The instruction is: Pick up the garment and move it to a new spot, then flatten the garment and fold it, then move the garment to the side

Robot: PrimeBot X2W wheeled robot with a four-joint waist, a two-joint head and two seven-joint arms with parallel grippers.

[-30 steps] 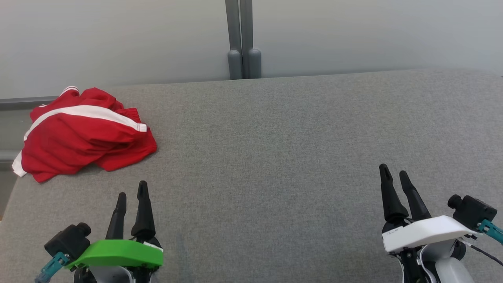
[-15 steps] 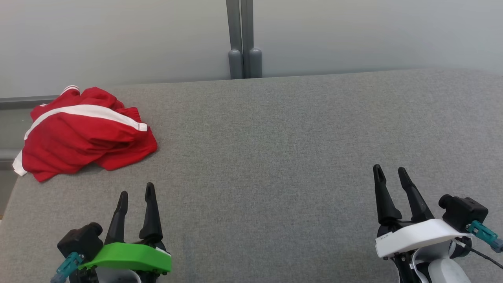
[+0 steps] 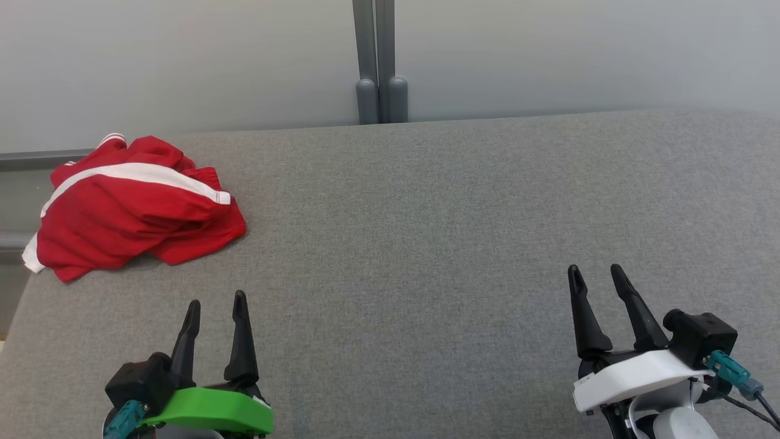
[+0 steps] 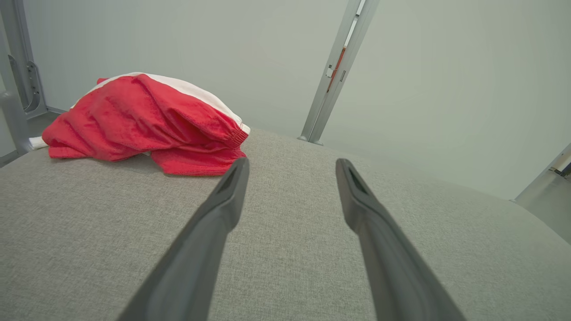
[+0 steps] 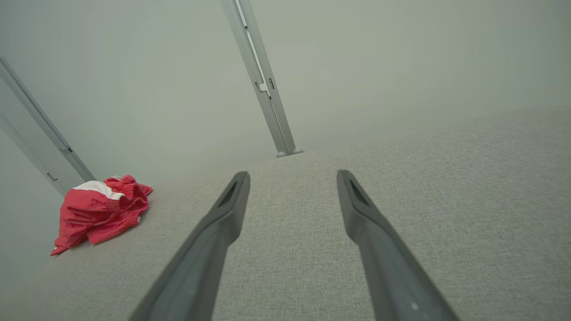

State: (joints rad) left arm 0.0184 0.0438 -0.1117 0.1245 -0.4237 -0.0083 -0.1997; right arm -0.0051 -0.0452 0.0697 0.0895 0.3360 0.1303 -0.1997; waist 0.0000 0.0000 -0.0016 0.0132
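Hovering over the near edge of the grey padded surface [image 3: 426,244], my left gripper [image 3: 216,299] and right gripper [image 3: 594,268] both have their fingers spread wide and hold nothing. I judge that the first step, the pick-up, is not yet begun. The red garment [image 3: 134,210], white-striped, lies crumpled at the far left corner, nearer my left gripper. The next move calls for reaching forward and left, then closing on a raised fold.
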